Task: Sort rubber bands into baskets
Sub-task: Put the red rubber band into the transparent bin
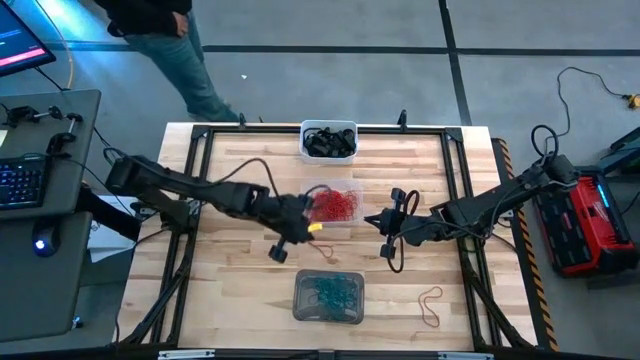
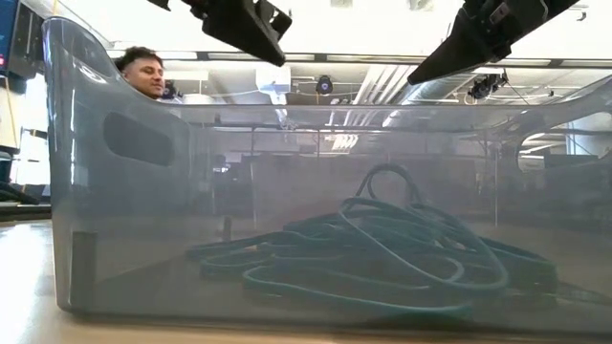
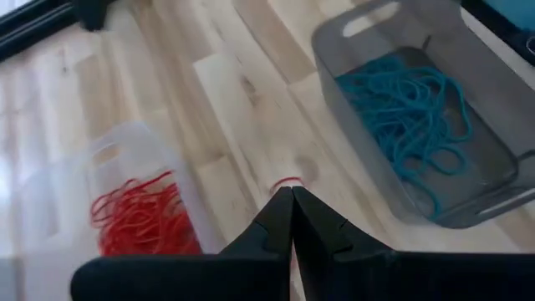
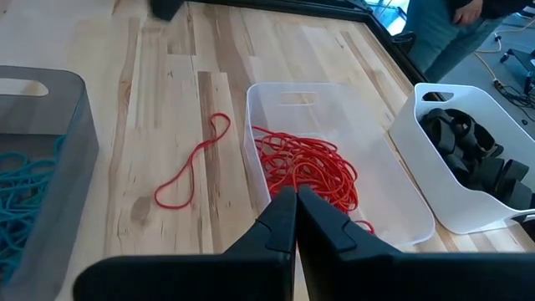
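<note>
- A person [image 1: 165, 40] is seen standing on the floor beyond the counter's far left corner.
- The left end effector [image 1: 300, 225] is held above the wooden counter [image 1: 240, 290], just beside the clear basket; its fingers [image 3: 284, 219] are pressed together. A short bit of red band [image 3: 287, 181] is seen right at the fingertips; whether it is pinched cannot be told.
- The grey basket [image 1: 329, 298] is placed near the front edge, and a heap of teal rubber bands [image 1: 330, 291] is contained in it.
- The white basket [image 1: 329, 141] is placed at the far edge, and black rubber bands [image 1: 328, 140] are contained in it.
- The clear basket [image 4: 334, 159] is located between those two, and a tangle of red rubber bands [image 4: 313, 171] is contained in it.
- The right end effector [image 1: 383, 222] is held above the counter, just right of the clear basket; its fingers [image 4: 288, 219] are pressed together and nothing is gripped.
- A loose red band [image 1: 431, 306] is left lying on the counter, right of the grey basket.
</note>
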Robot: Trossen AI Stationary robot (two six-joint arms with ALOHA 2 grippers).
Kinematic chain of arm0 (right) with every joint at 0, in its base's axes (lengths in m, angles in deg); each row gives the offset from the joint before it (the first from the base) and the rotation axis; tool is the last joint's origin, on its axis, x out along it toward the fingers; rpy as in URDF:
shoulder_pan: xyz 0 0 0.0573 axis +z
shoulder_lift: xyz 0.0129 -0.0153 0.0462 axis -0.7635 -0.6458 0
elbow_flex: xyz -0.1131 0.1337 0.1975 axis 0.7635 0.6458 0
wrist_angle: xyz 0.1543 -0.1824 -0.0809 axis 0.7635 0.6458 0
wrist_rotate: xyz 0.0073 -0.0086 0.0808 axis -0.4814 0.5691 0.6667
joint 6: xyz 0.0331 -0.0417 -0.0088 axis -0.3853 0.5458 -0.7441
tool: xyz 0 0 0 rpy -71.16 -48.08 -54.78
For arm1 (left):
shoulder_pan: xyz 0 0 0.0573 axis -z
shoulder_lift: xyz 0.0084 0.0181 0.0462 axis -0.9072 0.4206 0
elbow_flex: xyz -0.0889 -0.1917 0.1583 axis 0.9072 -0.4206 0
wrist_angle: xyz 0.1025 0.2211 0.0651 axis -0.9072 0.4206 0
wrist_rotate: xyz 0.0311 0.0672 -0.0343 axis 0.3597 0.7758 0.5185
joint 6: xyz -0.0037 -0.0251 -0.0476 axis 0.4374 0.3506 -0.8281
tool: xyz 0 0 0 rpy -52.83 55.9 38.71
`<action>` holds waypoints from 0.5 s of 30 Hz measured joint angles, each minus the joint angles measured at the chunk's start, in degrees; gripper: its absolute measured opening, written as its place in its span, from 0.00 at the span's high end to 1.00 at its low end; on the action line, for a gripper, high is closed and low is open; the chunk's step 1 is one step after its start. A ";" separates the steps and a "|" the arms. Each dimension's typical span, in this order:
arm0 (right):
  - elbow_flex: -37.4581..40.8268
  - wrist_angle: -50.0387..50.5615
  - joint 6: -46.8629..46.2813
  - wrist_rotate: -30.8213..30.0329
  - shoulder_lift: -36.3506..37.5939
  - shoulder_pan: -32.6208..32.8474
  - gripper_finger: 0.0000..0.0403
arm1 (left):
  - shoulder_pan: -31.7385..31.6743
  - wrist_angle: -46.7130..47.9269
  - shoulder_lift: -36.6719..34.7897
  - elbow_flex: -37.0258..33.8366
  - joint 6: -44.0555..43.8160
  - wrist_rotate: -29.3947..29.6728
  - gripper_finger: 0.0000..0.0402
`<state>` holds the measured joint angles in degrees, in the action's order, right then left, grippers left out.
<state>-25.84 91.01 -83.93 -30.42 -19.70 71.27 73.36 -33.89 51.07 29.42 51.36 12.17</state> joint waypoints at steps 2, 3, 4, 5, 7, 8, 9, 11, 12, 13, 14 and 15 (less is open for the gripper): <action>0.00 0.03 0.00 0.04 0.00 0.00 1.00 | 1.09 -2.91 -0.49 -2.70 -0.37 0.32 1.00; 0.00 0.13 0.00 0.14 0.00 0.00 1.00 | 1.46 -4.85 -0.59 -4.10 -0.62 0.48 1.00; 0.00 0.16 0.00 0.15 0.00 0.00 1.00 | 1.69 -6.99 -0.77 -5.44 -0.81 0.51 1.00; 0.00 0.16 0.00 0.15 0.00 0.00 1.00 | 1.94 -8.43 -1.06 -6.84 -1.22 0.60 1.00; 0.00 0.20 -0.01 0.15 0.00 0.00 1.00 | 2.43 -10.76 -1.38 -9.27 -2.21 0.62 1.00; 0.00 0.30 0.01 0.15 0.00 0.00 1.00 | 2.60 -12.59 -1.48 -10.26 -2.59 0.62 1.00; 0.00 0.38 0.00 0.15 0.00 0.00 1.00 | 2.81 -13.43 -1.79 -11.30 -2.93 0.62 1.00; -0.02 0.43 -0.02 0.15 0.00 0.00 1.00 | 2.86 -14.25 -2.06 -12.98 -4.09 0.58 1.00; -0.02 0.57 0.00 0.15 0.00 0.00 1.00 | 2.90 -15.61 -2.12 -13.80 -4.59 0.60 1.00; -0.02 0.62 0.00 0.15 0.00 0.00 1.00 | 3.04 -16.16 -2.47 -14.87 -5.22 0.60 1.00; -0.02 0.62 -0.08 0.15 0.00 0.00 1.00 | 3.13 -16.26 -2.73 -15.85 -5.72 0.60 1.00; -0.02 0.66 -0.19 0.15 0.00 0.00 1.00 | 3.15 -17.21 -2.85 -16.59 -6.30 0.62 1.00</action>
<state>-25.86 91.67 -84.12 -30.26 -19.70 71.27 76.52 -51.09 48.21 12.83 45.07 12.79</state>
